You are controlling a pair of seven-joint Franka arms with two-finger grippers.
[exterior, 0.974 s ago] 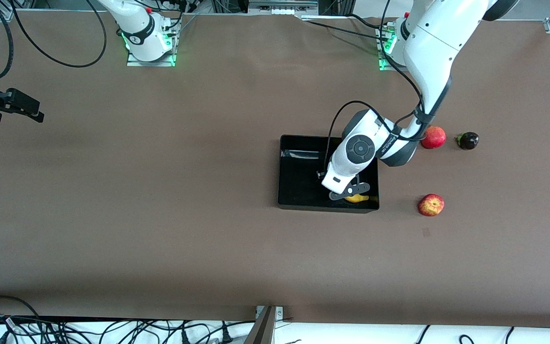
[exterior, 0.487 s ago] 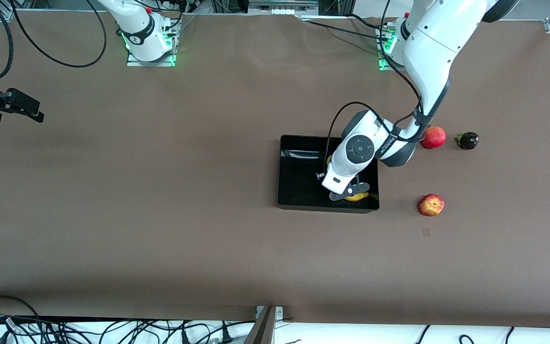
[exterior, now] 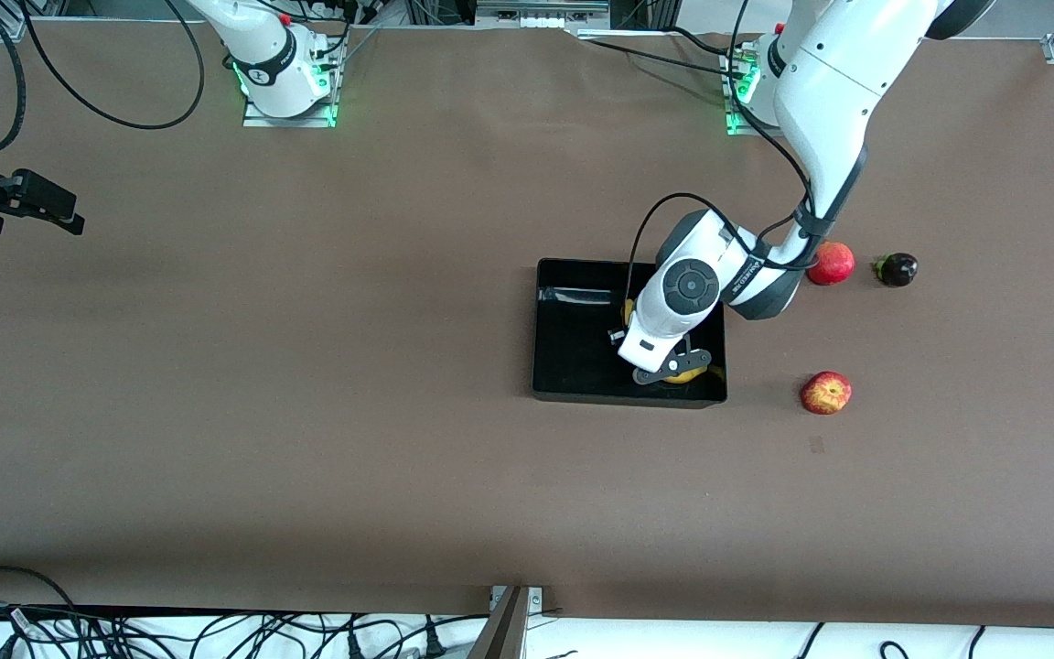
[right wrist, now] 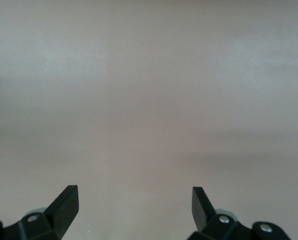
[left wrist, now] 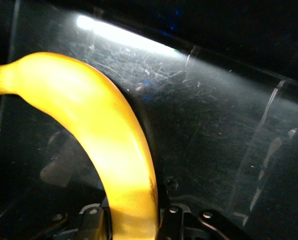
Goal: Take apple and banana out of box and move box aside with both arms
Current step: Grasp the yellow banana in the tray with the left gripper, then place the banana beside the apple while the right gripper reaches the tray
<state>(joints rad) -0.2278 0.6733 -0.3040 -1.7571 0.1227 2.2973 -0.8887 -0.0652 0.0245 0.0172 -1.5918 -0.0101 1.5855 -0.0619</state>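
Fruits and box first, going across the front view from the right arm's end toward the left arm's; the right gripper [exterior: 28,209] waits in the air over bare table [exterior: 307,366] at the right arm's end, and the right wrist view shows its two dark fingers [right wrist: 64,202] spread wide apart with nothing but brown surface between them; the black box [exterior: 573,352] sits near the middle of the table, toward the left arm's end, an open-top glossy tray with low walls; the left gripper [exterior: 671,370] is down inside the box, in the corner nearer the front camera and the left arm's end; its fingers [left wrist: 91,225] are clamped on the banana [left wrist: 101,145], which curves away from them over the scratched, shiny box floor; only a yellow bit of the banana shows under the gripper in the front view; the apple [exterior: 825,392], red with yellow streaks, lies on the table outside the box, toward the left arm's end; farther from the front camera lies a round red fruit [exterior: 831,263], and just beside it a small dark fruit [exterior: 897,269].
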